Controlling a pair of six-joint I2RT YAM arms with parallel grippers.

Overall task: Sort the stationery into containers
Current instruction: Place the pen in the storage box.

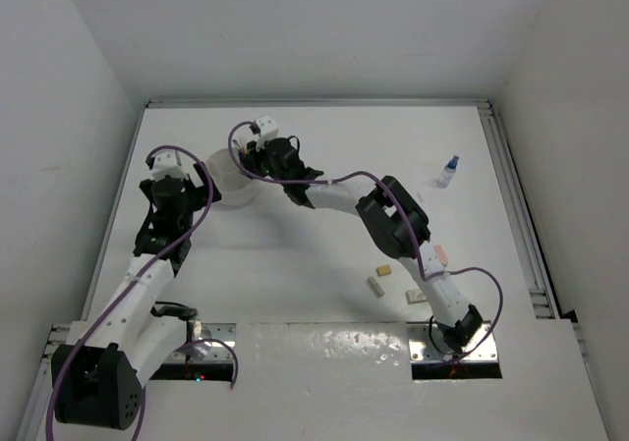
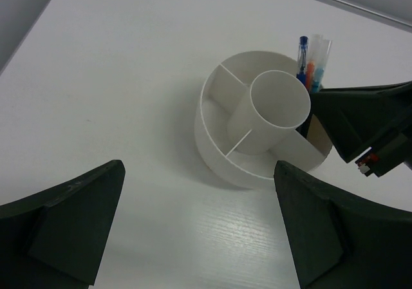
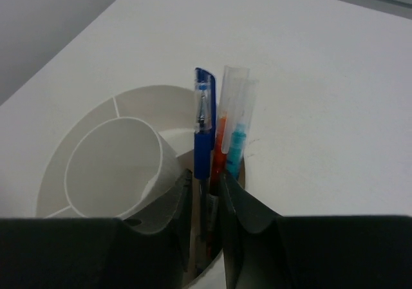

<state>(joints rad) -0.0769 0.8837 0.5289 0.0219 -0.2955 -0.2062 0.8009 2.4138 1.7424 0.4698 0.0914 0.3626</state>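
Where the left gripper point(image 2: 198, 167) hangs just left of the white tub point(image 2: 209, 147), we find its jaws spread wide and empty. At the tub's right rim the right gripper point(image 3: 206, 187) holds its jaws narrowly parted about an upright blue pen point(image 3: 204, 128); whether they grip it we cannot tell. An orange pen point(image 3: 220, 144) stands beside it in the tub's outer ring. A tan eraser point(image 1: 383, 270) lies farther right on the table point(image 1: 295, 254).

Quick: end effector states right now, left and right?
Left end effector: open, empty.
Right end effector: narrow gap astride the blue pen; grip cannot be told.
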